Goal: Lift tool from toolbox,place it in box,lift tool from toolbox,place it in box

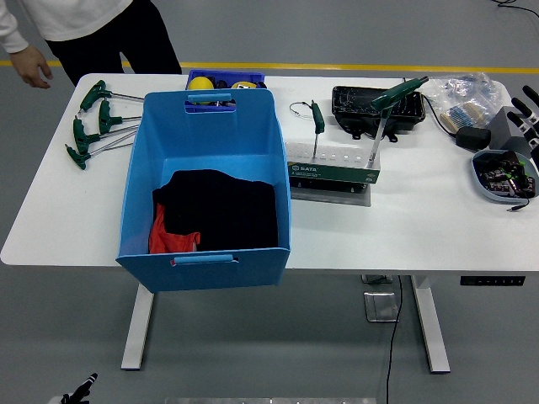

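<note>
A green SATA tool stand [333,173] sits mid-table, just right of the big blue box [206,252]. Two green T-handle wrenches stand in it: a small upright one [317,118] on the left and a larger one [396,94] on the right, its handle slanting up. Several more green T-handle wrenches [94,124] lie on the table left of the box. The box holds black and red cloth [215,210]. My right hand [522,118] is out of view. A sliver of my left hand [81,390] shows below the table at bottom left.
A person stands at the far left corner, one hand [34,67] hanging near the table edge. Behind the box is a small blue bin [253,78] with yellow items. A black tray [354,108], a plastic bag [465,91], a black adapter [473,137] and a grey bowl [484,181] of small parts fill the right side.
</note>
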